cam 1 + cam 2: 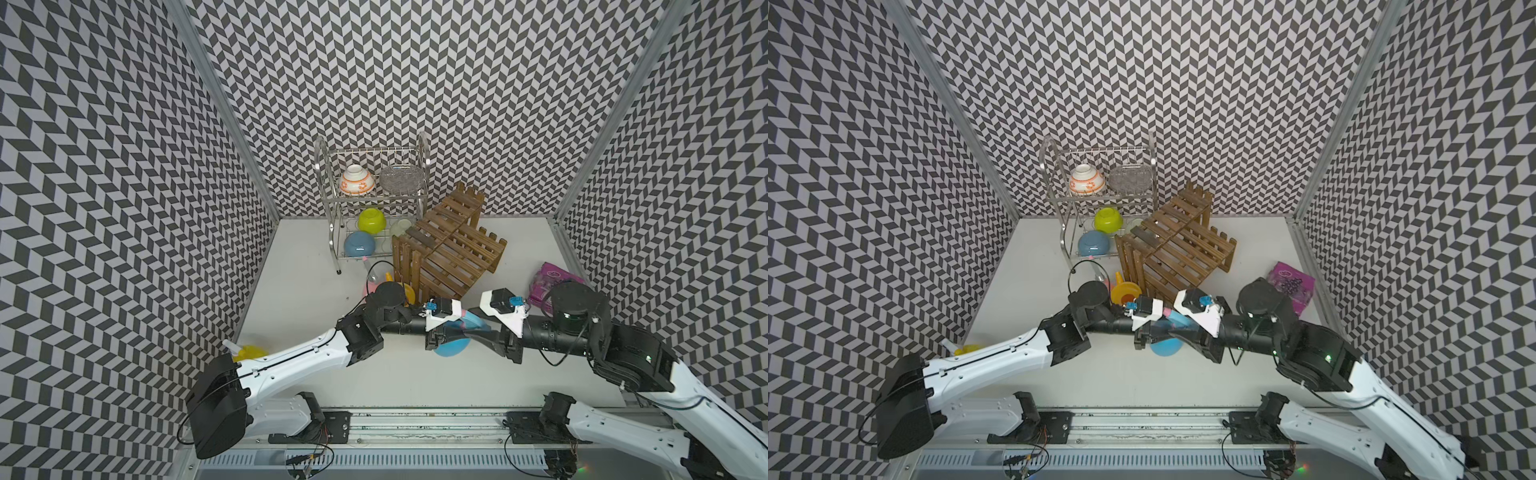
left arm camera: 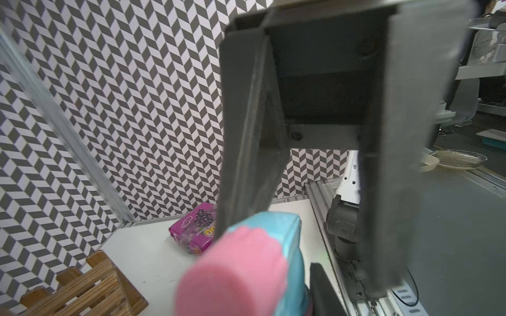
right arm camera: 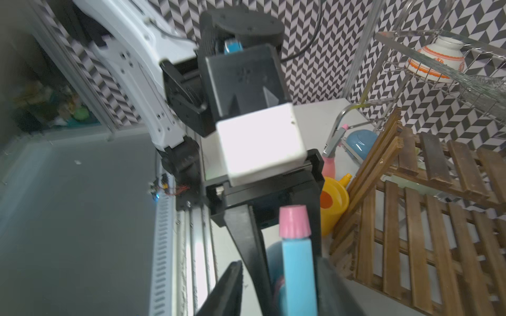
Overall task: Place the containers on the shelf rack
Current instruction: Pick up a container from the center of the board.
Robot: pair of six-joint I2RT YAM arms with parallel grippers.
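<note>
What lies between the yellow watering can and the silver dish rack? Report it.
The pink spray bottle, beside the yellow watering can and before the silver dish rack; the right wrist view shows it.

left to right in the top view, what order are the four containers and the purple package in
yellow round spray bottle → pink spray bottle → yellow watering can → blue spray bottle → purple package

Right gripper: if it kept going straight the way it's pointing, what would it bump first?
Most likely the blue spray bottle, whose head sits between its jaws; the left gripper is right behind it.
</note>
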